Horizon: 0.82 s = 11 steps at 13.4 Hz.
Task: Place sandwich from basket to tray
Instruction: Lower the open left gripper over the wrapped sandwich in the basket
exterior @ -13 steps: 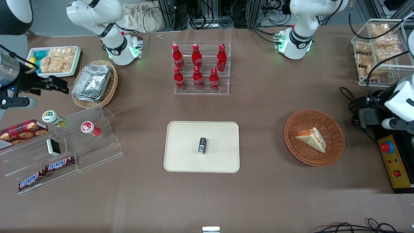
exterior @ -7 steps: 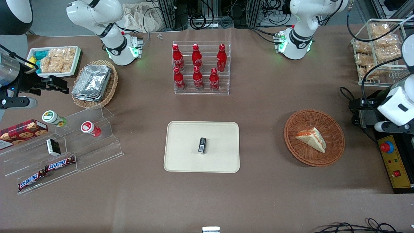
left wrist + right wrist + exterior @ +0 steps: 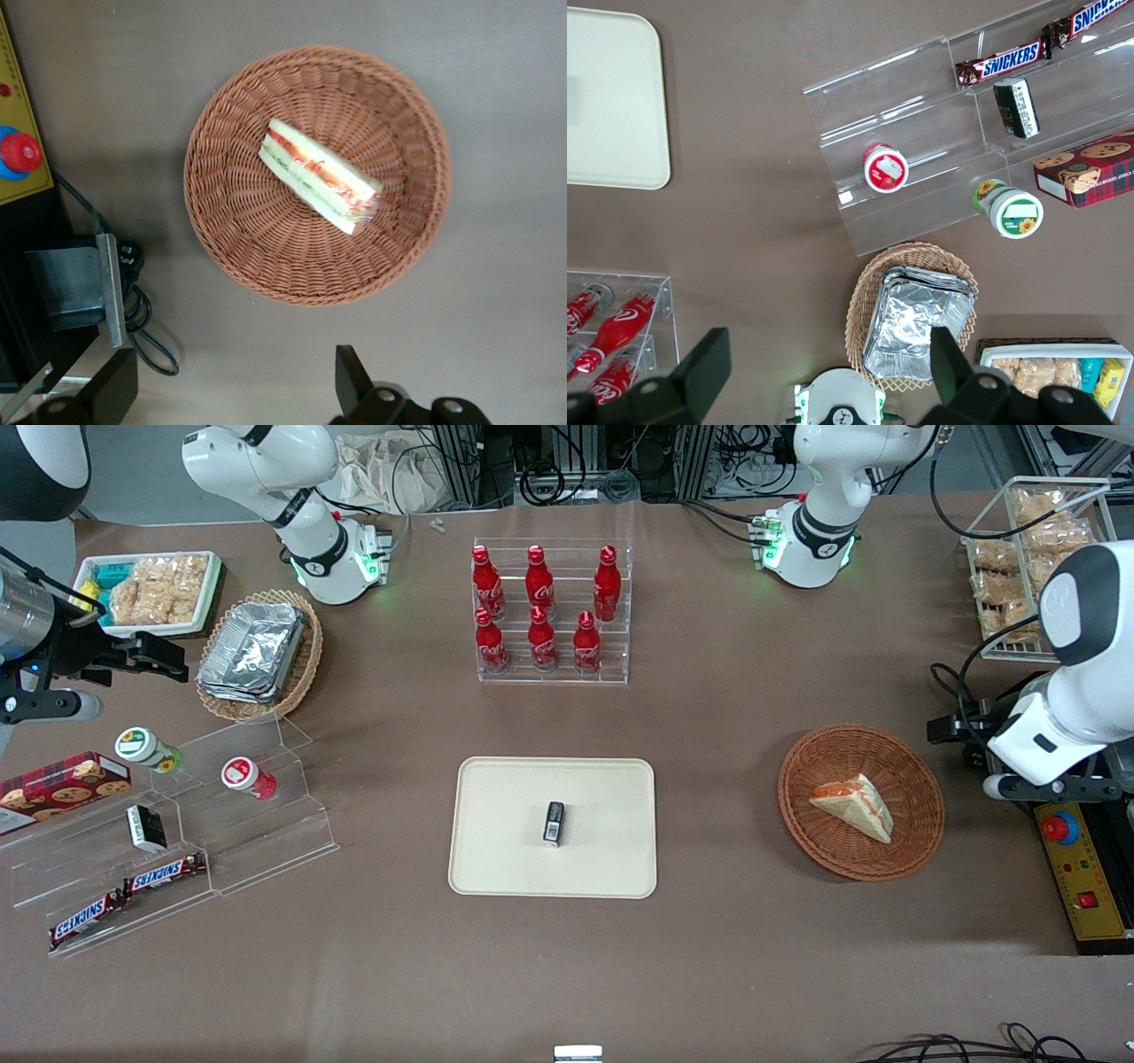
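One small triangular wedge of pale bread, the sandwich (image 3: pixel 853 804), lies tipped on its side in the round reddish-brown woven wicker basket (image 3: pixel 921 828), its red-orange and green filling showing along one long edge. It sits a little off the basket's middle, with bare weave all round it, so fingers could likely come down either side of the wedge without catching the rim.

Taking that basket as the landmark: the large flat cream-beige rectangular tray (image 3: pixel 505 850) lies well apart from it toward the parked arm's end of the table, at about the same nearness to the front camera. A small dark rectangular packet (image 3: pixel 554 822) rests at the tray's middle, leaving bare tray on both sides, which I judge is room enough for the sandwich.

Beside the basket, toward the working arm's end, the left arm's gripper (image 3: pixel 226 390) hangs above the table just outside the rim, not yet over the sandwich. Its jaws stand spread wide with nothing between them, presumably readied for the wedge's thickness. A yellow control box with a red button (image 3: pixel 1076 868) sits just beside it.

Farther from the camera than the basket, a clear acrylic rack (image 3: pixel 620 673) holds six red cola bottles (image 3: pixel 540 607).
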Tool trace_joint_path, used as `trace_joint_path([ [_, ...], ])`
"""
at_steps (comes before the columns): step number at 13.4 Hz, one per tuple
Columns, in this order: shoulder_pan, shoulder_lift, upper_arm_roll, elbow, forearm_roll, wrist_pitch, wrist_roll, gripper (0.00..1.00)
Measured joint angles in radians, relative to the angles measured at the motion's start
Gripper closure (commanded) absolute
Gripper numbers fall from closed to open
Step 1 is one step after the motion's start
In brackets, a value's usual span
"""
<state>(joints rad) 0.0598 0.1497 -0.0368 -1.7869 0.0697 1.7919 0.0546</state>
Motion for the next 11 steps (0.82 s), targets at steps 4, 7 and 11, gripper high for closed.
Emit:
trace_joint_path([
  [4, 0.005, -0.002, 0.003, -0.116, -0.003, 0.115, -0.109, 0.0],
  [7, -0.002, -0.001, -0.006, -0.207, -0.007, 0.247, -0.318, 0.0],
  [11, -0.006, 0.027, -0.037, -0.254, -0.009, 0.361, -0.653, 0.0],
])
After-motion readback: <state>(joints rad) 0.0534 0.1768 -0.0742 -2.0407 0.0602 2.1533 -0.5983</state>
